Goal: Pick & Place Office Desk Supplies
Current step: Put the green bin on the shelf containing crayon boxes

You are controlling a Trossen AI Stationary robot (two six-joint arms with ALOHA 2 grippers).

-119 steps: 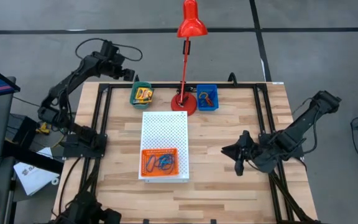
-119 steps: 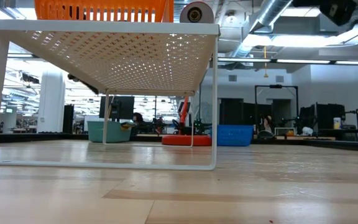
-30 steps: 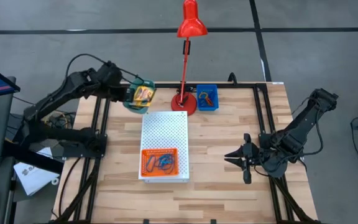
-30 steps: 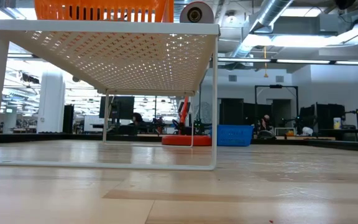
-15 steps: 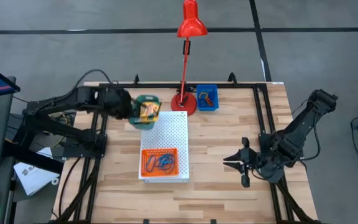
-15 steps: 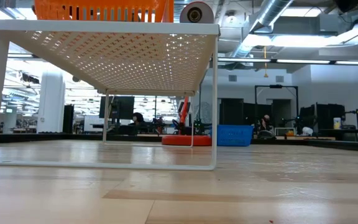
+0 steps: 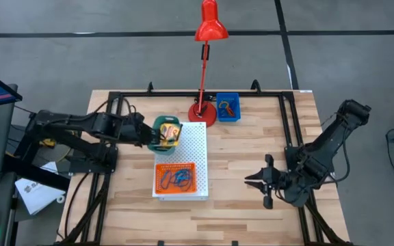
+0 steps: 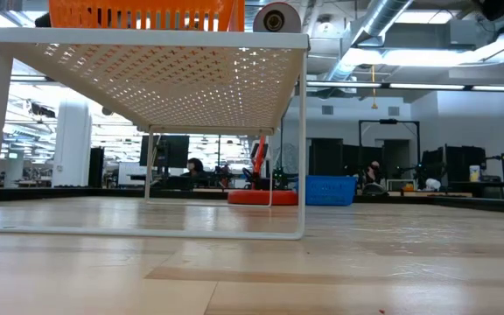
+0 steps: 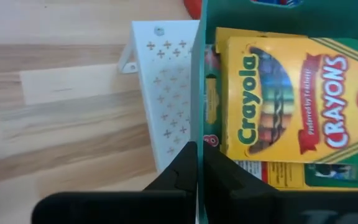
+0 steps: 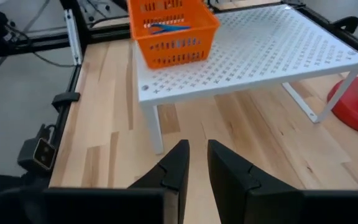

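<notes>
Pinching green bin (image 7: 164, 132) wall, left gripper (image 7: 152, 139), fingers closed on it.

wooden table (image 7: 245, 212), white shelf (image 7: 187, 147), lamp (image 7: 202, 109), blue bin (image 7: 228, 107)

The left gripper (image 7: 153, 136) is clamped on a thin wall, arm stretched across; the right gripper (image 7: 257, 181) waits above the table, fingers slightly parted.

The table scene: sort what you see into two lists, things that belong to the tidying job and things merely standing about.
Job: crayon boxes in the green bin gripped by the left gripper; loops in the orange basket; blue bin; white shelf.

Standing about: red lamp; right gripper, waiting.
</notes>
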